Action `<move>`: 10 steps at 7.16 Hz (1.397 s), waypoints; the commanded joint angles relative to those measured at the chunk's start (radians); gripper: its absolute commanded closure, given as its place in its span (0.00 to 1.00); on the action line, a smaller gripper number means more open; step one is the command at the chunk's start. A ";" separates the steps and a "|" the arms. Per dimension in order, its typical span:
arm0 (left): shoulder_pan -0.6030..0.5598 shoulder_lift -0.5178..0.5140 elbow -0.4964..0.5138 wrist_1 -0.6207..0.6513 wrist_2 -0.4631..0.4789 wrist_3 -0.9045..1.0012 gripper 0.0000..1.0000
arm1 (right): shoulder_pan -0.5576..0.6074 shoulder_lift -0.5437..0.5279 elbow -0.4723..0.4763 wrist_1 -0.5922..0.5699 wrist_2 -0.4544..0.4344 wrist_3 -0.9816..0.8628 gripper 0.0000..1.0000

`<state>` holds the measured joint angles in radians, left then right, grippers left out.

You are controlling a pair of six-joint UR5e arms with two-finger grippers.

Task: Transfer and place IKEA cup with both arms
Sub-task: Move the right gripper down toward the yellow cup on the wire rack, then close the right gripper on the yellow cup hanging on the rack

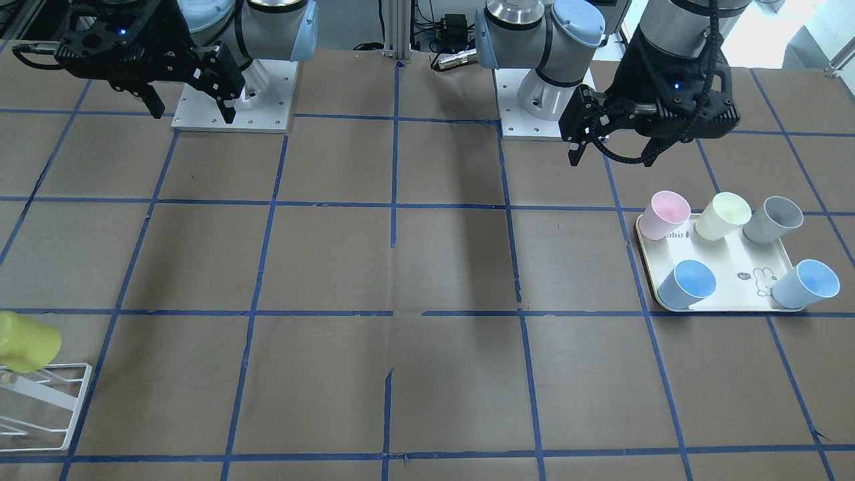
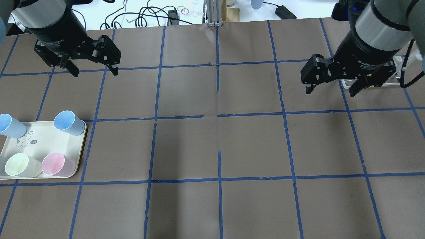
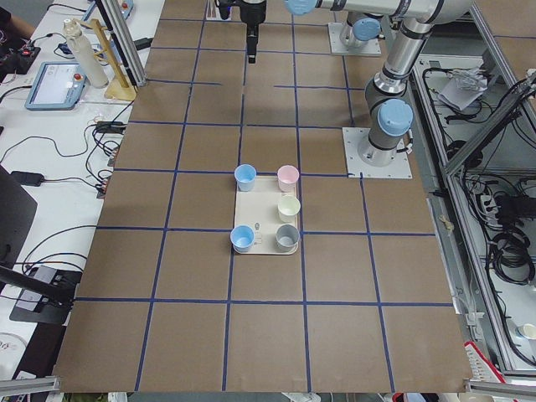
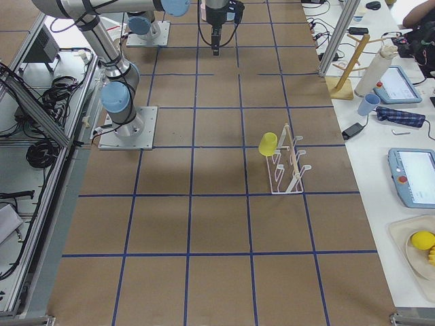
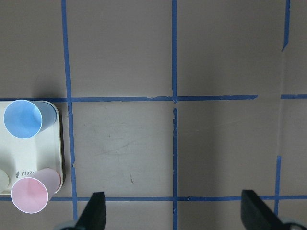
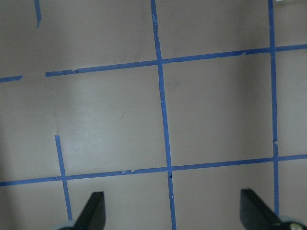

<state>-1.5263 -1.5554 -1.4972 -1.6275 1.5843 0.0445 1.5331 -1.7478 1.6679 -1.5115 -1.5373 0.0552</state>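
**Taped brown table (image 1: 427, 267), IKEA cup (image 1: 27, 341) on the wire rack (image 4: 285, 163)**

Left gripper (image 2: 94, 71) and right gripper (image 2: 330, 91) hang wide open, empty. The IKEA cup sits tilted on the wire rack at the right end (far edge), much nearer the right gripper

IKEA cup (image 1: 25, 342) sat tilted on the wire rack (image 1: 79, 399) at table's edge — left gripper (image 1: 611, 157) and right gripper (image 1: 194, 115) hung well apart from it, jaws spread.
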 commanded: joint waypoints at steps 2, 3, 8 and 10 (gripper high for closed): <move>0.000 0.000 0.000 0.000 0.000 0.000 0.00 | -0.061 0.054 -0.010 -0.009 -0.012 -0.073 0.00; 0.000 0.000 0.000 -0.002 0.000 0.000 0.00 | -0.162 0.062 -0.010 -0.010 -0.007 -0.134 0.00; -0.002 0.028 -0.009 -0.005 0.000 0.029 0.00 | -0.398 0.258 -0.011 -0.327 -0.009 -0.577 0.00; -0.002 0.019 -0.001 -0.002 0.002 0.028 0.00 | -0.407 0.348 -0.011 -0.476 -0.013 -0.744 0.00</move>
<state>-1.5276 -1.5313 -1.5019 -1.6310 1.5810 0.0713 1.1355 -1.4561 1.6559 -1.8877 -1.5467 -0.5782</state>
